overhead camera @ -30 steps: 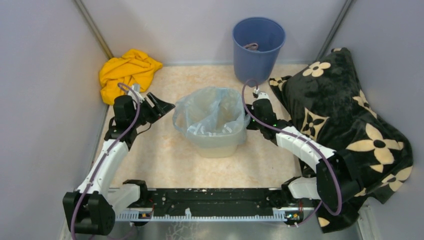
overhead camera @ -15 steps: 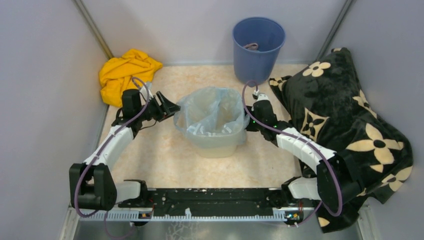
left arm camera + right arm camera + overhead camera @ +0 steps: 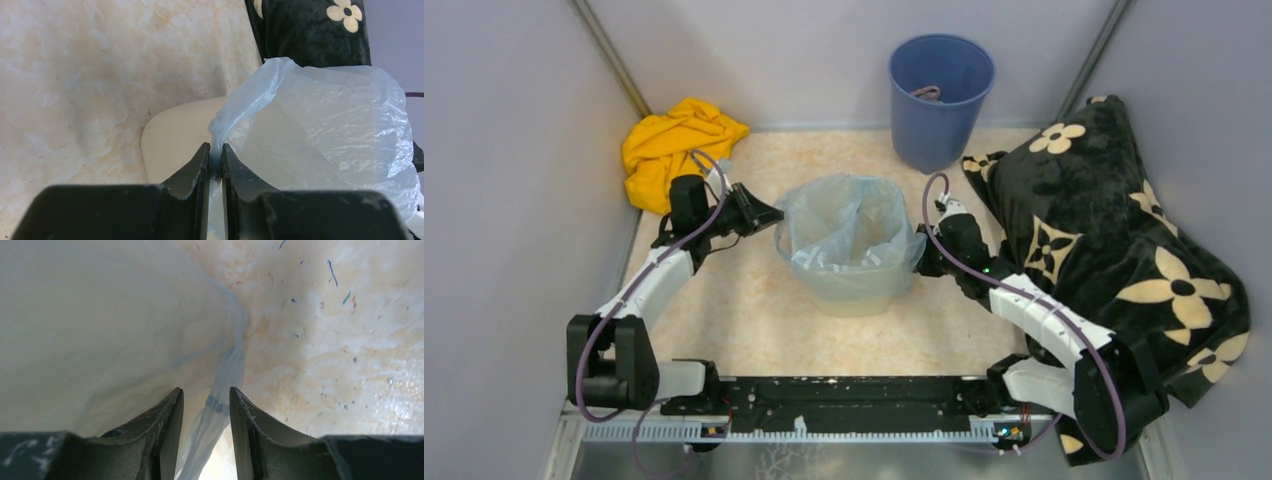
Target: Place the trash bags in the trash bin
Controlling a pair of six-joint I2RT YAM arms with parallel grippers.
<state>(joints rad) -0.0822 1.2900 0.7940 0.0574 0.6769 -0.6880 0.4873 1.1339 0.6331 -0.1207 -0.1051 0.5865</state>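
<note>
Left end effector [image 3: 215, 147]: jaws pressed almost together, with a thin fold of the trash bag [image 3: 320, 125] pinched between the tips. The pinch is on the bag's left edge, just outside the rim of the trash bin [image 3: 172, 132]. The film rises from the pinch and balloons over the bin mouth.

Right end effector [image 3: 206, 390]: jaws partly spread, with a twisted strand of the same bag running down between them. The pads do not visibly press the strand at the tips; deeper in, cannot tell. Noted as spread, not clamped.

Bag position: the body is down inside the bin and the mouth film is draped over the rim as seen from the top camera. It is puffed and loose on the left, drawn into a cord on the right. The bin stands upright near the middle of the surface [image 3: 754, 310], between the two arms.

Reasoning: one arm at each side of the rim fits lining a bin, with opposite edges taken so the mouth can be pulled outward and down. The left pinch sits up at the rim, probably to draw slack down. The right strand looks bunched, and I judge it needs spreading before the rim is evenly covered.

Outlying: blue bucket [image 3: 940, 100] behind the bin, yellow cloth [image 3: 674, 145] far left, black flowered blanket [image 3: 1104, 230] at right; all apart from the bin
</note>
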